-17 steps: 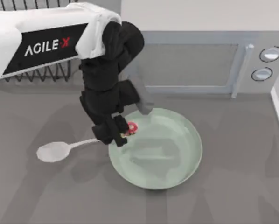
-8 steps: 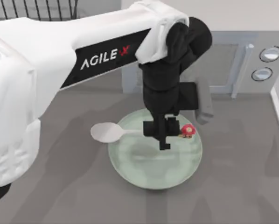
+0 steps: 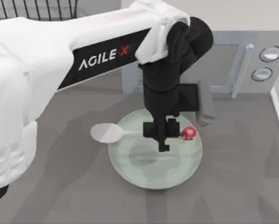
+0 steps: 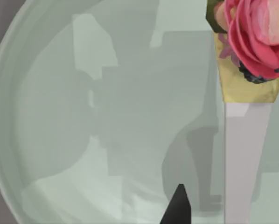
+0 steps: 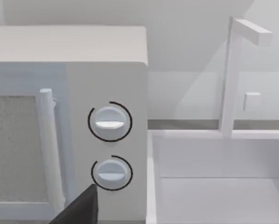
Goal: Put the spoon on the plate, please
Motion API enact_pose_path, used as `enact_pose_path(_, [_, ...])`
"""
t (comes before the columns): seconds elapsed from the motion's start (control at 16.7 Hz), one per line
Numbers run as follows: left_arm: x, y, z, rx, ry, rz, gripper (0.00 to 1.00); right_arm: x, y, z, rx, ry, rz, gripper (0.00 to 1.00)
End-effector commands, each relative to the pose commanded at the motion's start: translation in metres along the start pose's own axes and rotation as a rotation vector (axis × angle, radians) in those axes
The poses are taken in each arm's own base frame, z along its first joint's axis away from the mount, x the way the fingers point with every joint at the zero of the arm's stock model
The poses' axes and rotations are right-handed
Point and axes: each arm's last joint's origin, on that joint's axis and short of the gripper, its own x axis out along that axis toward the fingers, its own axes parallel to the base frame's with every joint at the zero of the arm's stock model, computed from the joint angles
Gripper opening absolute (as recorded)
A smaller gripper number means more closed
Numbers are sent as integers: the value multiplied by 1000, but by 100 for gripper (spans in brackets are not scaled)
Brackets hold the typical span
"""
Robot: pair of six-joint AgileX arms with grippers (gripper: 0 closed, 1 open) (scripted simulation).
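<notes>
The pale green plate lies at the table's middle, in front of the microwave. My left gripper hangs over it, shut on the thin handle of the white spoon. The spoon's oval bowl sticks out past the plate's left rim, and a red flower ornament marks the handle's end over the plate's right part. In the left wrist view the handle with the flower crosses above the plate. Whether the spoon touches the plate I cannot tell. My right gripper is parked facing the microwave.
A grey microwave with two round knobs stands behind the plate. A white basin with a tap sits to the microwave's right. A black wire rack is at the back left.
My left arm carried the spoon rightward from the table left of the plate to over it. In the last half second it hardly moved.
</notes>
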Motion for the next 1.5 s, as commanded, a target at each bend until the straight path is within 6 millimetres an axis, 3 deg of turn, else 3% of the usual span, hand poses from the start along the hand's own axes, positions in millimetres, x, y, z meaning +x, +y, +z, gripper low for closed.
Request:
enact_pose_path(0.48, [-21,-30,10,123,-33,-25,0,0,0,0,0,0,0,100])
enact_pose_path(0.84, [-23,-32,15,123,-58,5,0,0,0,0,0,0,0,100])
enact_pose_path(1.14, [-8,-15,12,60,-62,45,0,0,0,0,0,0,0,100])
enact_pose_path(1.5, [33,5,2,-13,-21,39,0,0,0,0,0,0,0,100])
